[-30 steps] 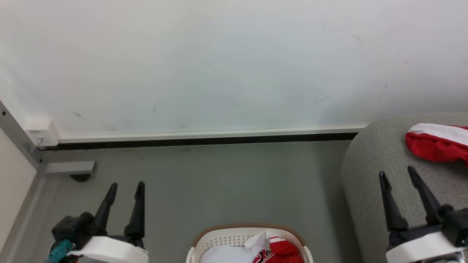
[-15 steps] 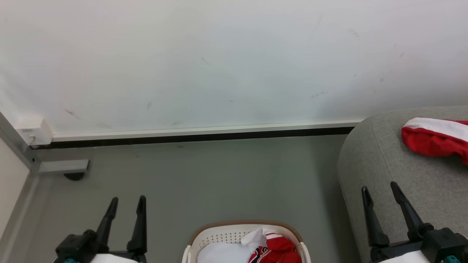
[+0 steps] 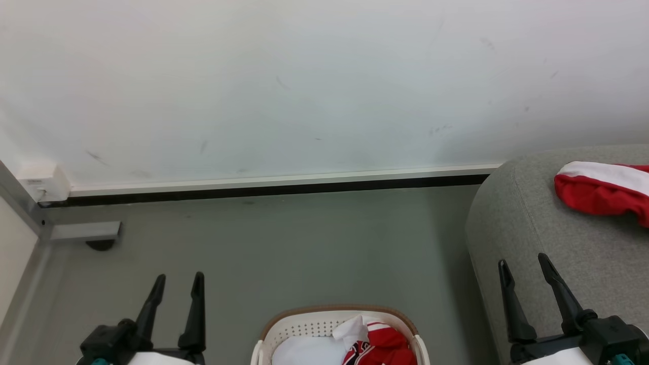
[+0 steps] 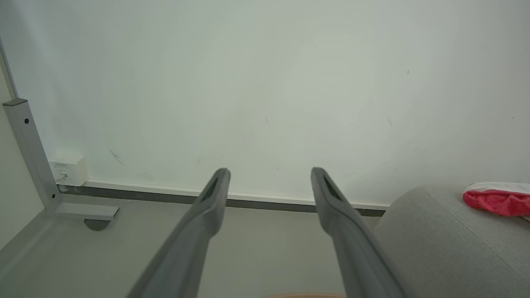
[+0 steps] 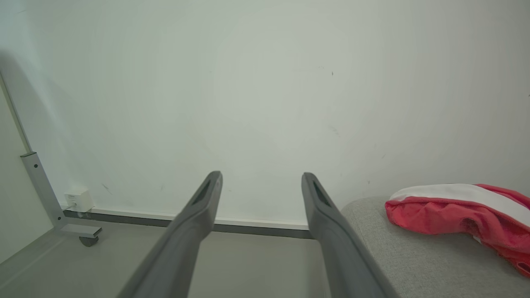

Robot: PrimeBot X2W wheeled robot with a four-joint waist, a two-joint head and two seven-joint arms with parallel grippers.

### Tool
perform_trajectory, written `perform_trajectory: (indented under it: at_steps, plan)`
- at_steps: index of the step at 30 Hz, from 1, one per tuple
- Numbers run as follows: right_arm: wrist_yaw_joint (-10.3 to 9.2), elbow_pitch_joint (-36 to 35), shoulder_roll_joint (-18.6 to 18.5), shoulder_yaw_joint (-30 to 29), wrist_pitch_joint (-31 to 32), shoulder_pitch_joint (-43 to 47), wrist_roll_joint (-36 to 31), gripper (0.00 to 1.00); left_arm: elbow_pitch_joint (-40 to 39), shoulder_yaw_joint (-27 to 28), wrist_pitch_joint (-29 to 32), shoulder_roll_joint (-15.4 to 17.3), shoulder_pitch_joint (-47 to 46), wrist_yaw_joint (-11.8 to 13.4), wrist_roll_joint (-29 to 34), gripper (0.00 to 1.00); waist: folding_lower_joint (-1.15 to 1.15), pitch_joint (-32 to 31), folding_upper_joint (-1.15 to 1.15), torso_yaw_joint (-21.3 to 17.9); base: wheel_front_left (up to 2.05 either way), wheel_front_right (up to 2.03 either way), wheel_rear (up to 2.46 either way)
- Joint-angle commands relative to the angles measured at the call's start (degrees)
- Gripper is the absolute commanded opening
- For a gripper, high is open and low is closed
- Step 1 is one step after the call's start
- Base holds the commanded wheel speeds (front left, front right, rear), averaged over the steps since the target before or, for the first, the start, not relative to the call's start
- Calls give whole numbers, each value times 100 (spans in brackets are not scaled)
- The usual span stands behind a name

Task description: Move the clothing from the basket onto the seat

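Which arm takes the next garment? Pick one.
Left, probably. The right gripper is open, at the seat, and the white clothing lies leftward in the basket; the left gripper is on that side.

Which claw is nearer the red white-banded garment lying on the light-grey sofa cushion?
Right. The right claw is by the light-grey sofa cushion, just below the red garment in the head view; the left claw is over the floor, left of the white perforated basket.

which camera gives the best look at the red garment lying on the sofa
The right wrist view: the red garment lies large and close on the sofa, white band clear. The head view shows the garment smaller, cut by the right edge; the left wrist view shows the garment small at far right.
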Motion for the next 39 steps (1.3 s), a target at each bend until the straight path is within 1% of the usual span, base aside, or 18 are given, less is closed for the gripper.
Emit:
perform_trajectory:
  at_steps: [1,6,13,18,25,30,37,39]
  plan:
    - [-14,0,15,-16,-39,-77,14,100,21,35,-2,-19,-36,-13,97,100,0,4,0,-12,0,0,0]
    - [-14,13,25,-4,-39,-99,39,100,39,-15,-2,-35,-58,-9,103,100,0,10,0,-50,0,0,0]
    - [-14,38,22,-86,-39,-60,41,100,97,-418,-2,16,-226,-11,-3,100,0,115,0,-193,0,0,0]
    - [-15,-23,25,-110,-36,-196,-2,100,250,-683,-2,118,-423,-11,-83,100,0,419,0,-514,0,0,0]
    - [-15,-104,33,-144,-27,-339,-9,100,720,-1152,-2,350,-743,-12,-241,100,0,913,0,-1119,0,0,0]
    - [-15,-252,38,-117,-27,-456,178,100,1278,-1614,5,560,-1067,-12,-422,100,0,1261,0,-1490,0,0,0]
    - [-15,-612,37,-141,-27,-639,355,100,2033,-2615,418,967,-1772,-12,-728,100,0,1833,0,-1847,0,0,0]
    - [-15,-696,38,-185,-27,-691,436,100,2205,-2917,511,1036,-1969,-12,-808,100,0,1991,0,-1916,0,0,0]
